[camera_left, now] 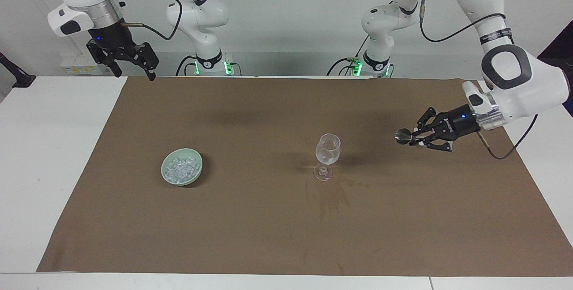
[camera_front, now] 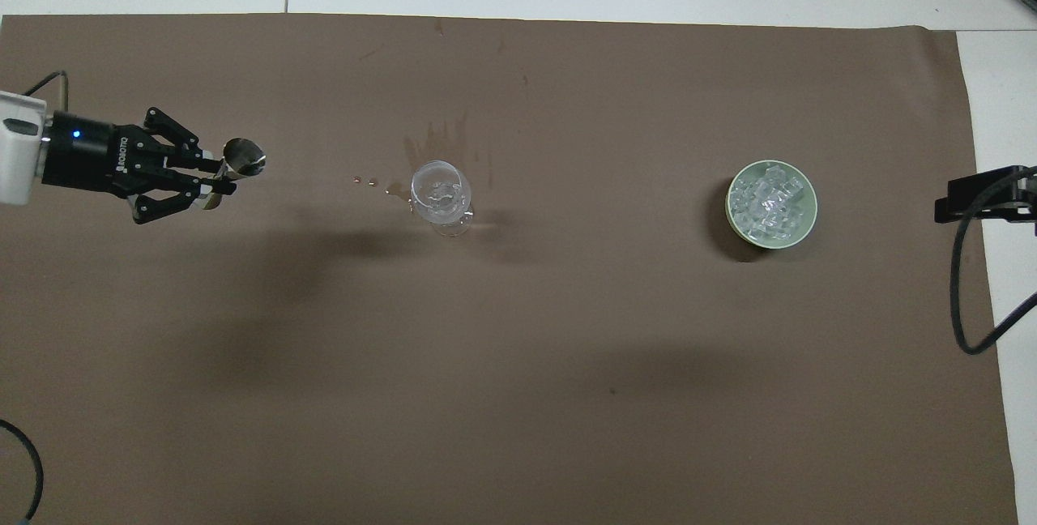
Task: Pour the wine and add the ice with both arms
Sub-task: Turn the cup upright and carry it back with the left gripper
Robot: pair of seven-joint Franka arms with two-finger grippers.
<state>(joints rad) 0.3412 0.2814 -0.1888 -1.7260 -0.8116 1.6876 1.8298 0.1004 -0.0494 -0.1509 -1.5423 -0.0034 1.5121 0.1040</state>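
Note:
A clear stemmed glass stands upright mid-mat; I cannot tell whether it holds wine. The ice is heaped in a pale green bowl toward the right arm's end. My left gripper is shut on a small metal measuring cup, over the mat toward the left arm's end, well apart from the glass. My right gripper hangs open and waits over the table edge at the right arm's end.
A brown mat covers most of the white table. A wet stain lies by the glass's foot, farther from the robots. A few drops dot the mat between glass and measuring cup.

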